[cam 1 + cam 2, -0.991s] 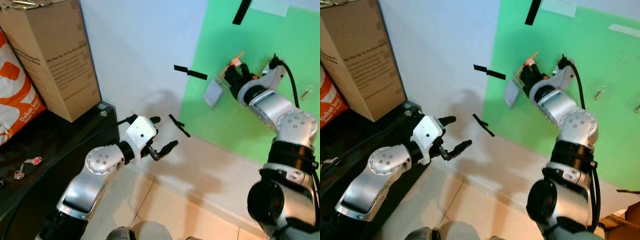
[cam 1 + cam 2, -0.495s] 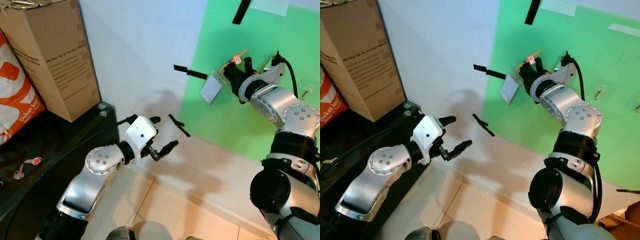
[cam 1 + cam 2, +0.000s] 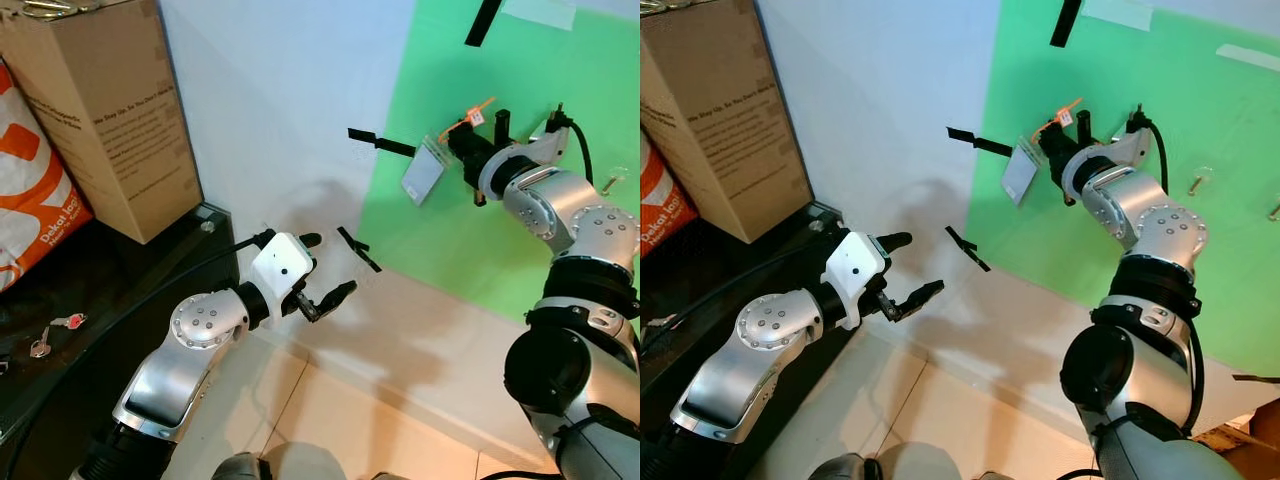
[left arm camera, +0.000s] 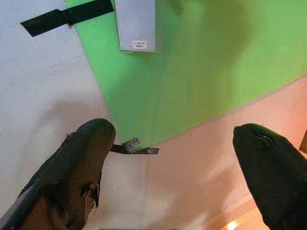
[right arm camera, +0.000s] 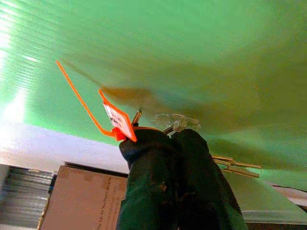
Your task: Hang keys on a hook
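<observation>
keys (image 3: 452, 143) with orange tag and clear card (image 3: 422, 172): upper right of frame, against green board (image 3: 560, 250), clamped in right gripper (image 3: 462, 150) fingers. left gripper (image 3: 325, 270), centre frame, fingers spread, empty.

A white wall (image 3: 270, 110) carries a green panel (image 3: 540, 250) above a pale tiled floor (image 3: 330, 420).

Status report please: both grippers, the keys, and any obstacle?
Right gripper shut on key bunch, raised at green board. Hooks on board, keys not yet hung. Left gripper open, idle, low. Nothing visibly blocking.
</observation>
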`<state>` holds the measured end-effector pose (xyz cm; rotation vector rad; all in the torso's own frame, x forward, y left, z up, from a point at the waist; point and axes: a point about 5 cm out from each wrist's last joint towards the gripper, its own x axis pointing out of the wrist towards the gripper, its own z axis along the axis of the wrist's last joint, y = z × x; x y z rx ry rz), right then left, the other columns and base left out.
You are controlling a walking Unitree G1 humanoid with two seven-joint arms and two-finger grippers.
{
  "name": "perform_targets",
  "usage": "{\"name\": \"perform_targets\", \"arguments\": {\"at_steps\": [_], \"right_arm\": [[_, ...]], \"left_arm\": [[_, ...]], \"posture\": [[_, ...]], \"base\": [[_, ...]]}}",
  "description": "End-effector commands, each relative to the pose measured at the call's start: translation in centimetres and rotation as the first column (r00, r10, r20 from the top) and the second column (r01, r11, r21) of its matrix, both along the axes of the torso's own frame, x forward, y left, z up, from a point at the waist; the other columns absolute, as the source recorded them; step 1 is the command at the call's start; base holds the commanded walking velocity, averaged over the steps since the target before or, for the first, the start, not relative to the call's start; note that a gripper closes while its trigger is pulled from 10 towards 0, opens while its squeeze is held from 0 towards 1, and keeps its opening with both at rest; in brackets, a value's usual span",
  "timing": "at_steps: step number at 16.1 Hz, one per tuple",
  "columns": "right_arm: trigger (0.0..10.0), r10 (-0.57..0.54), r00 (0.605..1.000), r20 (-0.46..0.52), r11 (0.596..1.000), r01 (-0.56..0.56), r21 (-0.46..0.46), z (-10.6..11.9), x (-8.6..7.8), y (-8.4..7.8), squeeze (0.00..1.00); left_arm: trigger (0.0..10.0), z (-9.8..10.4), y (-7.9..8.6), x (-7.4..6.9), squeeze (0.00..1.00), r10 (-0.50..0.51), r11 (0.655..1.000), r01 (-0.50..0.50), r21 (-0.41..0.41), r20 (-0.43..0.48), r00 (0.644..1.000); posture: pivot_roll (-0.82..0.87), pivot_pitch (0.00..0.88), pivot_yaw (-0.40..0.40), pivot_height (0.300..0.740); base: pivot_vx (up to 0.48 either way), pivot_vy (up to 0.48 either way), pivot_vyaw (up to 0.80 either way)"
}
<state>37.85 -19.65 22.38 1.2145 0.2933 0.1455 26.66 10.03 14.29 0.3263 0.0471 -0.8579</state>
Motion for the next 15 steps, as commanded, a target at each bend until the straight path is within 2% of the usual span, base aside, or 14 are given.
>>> {"name": "perform_targets", "arguments": {"at_steps": [1,3,5,9,11,15], "right_arm": [[10.0,-0.032,0.991,0.13,0.998,0.038,-0.044,3.5,0.1,-0.8,0.0],[10.0,-0.008,0.992,0.129,0.995,0.021,-0.101,3.4,0.0,-0.5,0.0],[10.0,0.118,0.981,0.152,0.965,-0.077,-0.251,3.1,-1.4,1.0,0.0],[10.0,0.159,0.978,0.132,0.945,-0.112,-0.307,2.0,-2.4,1.4,0.0],[10.0,0.155,0.976,0.151,0.952,-0.106,-0.288,2.1,-2.6,1.4,0.0],[10.0,0.057,0.976,0.209,0.983,-0.018,-0.183,3.5,-1.9,0.4,0.0]], "left_arm": [[10.0,0.3,-0.2,-0.2,0.0,-0.01,1.0,0.009,0.008,0.014,1.0],[10.0,0.3,-0.1,-0.3,0.0,-0.009,1.0,0.009,0.008,0.015,1.0],[10.0,0.3,-0.1,-0.3,0.0,-0.004,1.0,0.004,0.004,0.014,1.0],[10.0,0.3,-0.2,-0.3,0.0,-0.003,1.0,0.003,0.0,0.012,1.0],[10.0,0.3,-0.2,-0.3,0.0,-0.005,1.0,0.005,0.0,0.012,1.0],[10.0,0.3,-0.3,-0.3,0.0,-0.01,1.0,0.01,0.0,0.011,1.0]], "posture": [[-0.04,0.0,-0.081,0.74],[-0.04,0.0,-0.084,0.74],[-0.04,0.0,-0.089,0.74],[-0.04,0.0,-0.086,0.74],[-0.04,0.0,-0.086,0.74],[-0.05,0.0,-0.079,0.74]], "base": [[0.0,0.0,0.0],[0.0,0.0,0.0],[0.0,0.0,0.0],[0.0,0.0,0.0],[0.0,0.0,0.0],[0.0,0.0,0.0]]}}
